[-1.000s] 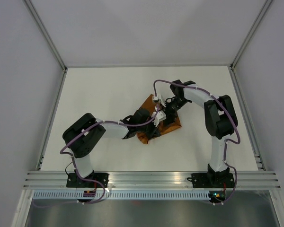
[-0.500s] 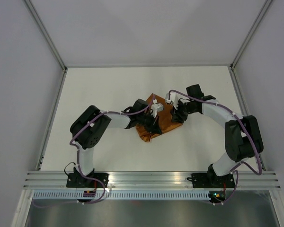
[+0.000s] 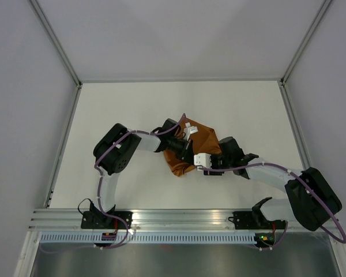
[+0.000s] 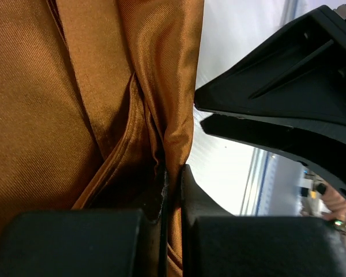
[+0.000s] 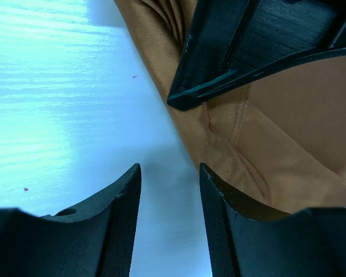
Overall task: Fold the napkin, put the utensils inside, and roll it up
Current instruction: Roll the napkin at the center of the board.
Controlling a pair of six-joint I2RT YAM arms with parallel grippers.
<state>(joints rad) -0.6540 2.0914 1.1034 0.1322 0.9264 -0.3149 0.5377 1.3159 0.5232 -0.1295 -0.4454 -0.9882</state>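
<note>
**Left gripper pinches napkin; right gripper open beside it**

The napkin (image 3: 206,137) lies bunched and creased near the middle of the table (image 3: 132,104), rust-brown against the white top, in several overlapping folds. Both arms reach over it from the near edge. The left arm (image 3: 118,153) bends in from the left, and the right arm (image 3: 277,173) sweeps low across from the right.

The left gripper (image 4: 173,173) has its fingers pressed together on a raised ridge of the cloth. In the left wrist view the fold runs straight down into the thin slit between the two black fingers. The fabric to the left of it falls away in long shiny pleats. From above, this gripper sits over the napkin's left half. Black wedge-shaped parts of the other arm fill the right of the left wrist view, over bare table, just beside the pinched fold.

The right gripper (image 5: 169,170) has its fingers apart. In the right wrist view only white table shows between them. The napkin's edge runs diagonally just beside the finger on the right of that view, and I cannot tell whether that finger touches the cloth. A black wedge crosses the top of the same view, over the cloth. From above, this gripper is at the napkin's near edge.
</note>
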